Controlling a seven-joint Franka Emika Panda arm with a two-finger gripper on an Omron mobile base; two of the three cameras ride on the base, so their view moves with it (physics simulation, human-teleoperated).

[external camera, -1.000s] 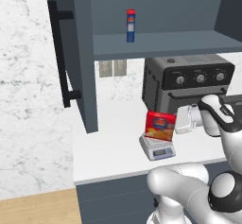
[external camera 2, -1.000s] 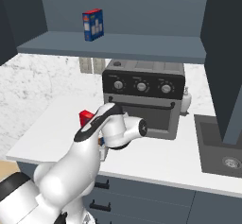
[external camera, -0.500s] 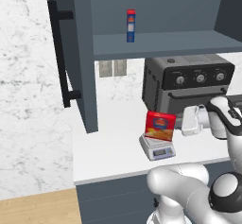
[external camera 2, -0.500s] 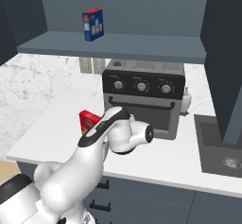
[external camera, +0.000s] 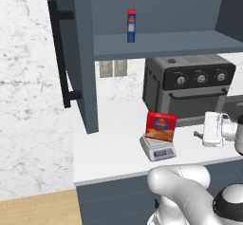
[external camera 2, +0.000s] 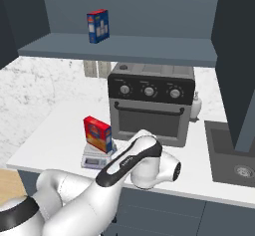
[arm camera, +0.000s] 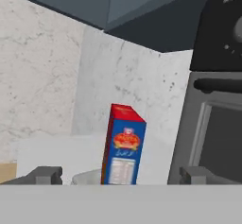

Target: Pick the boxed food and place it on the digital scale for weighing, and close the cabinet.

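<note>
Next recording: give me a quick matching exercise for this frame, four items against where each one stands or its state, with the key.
Items:
1. boxed food
2. slim box
3. toaster oven
4. cabinet door

Places or states:
A. on the cabinet shelf
B. swung open
C. upright on the digital scale
D. on the counter under the shelf

Pairs: 1-C, 2-A, 3-D, 4-B

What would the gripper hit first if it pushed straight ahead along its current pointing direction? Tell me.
Most likely the boxed food standing on the digital scale: it sits centred ahead between the open gripper fingertips, blue side facing. Depth is unclear; the toaster oven lies off to one side.
</note>
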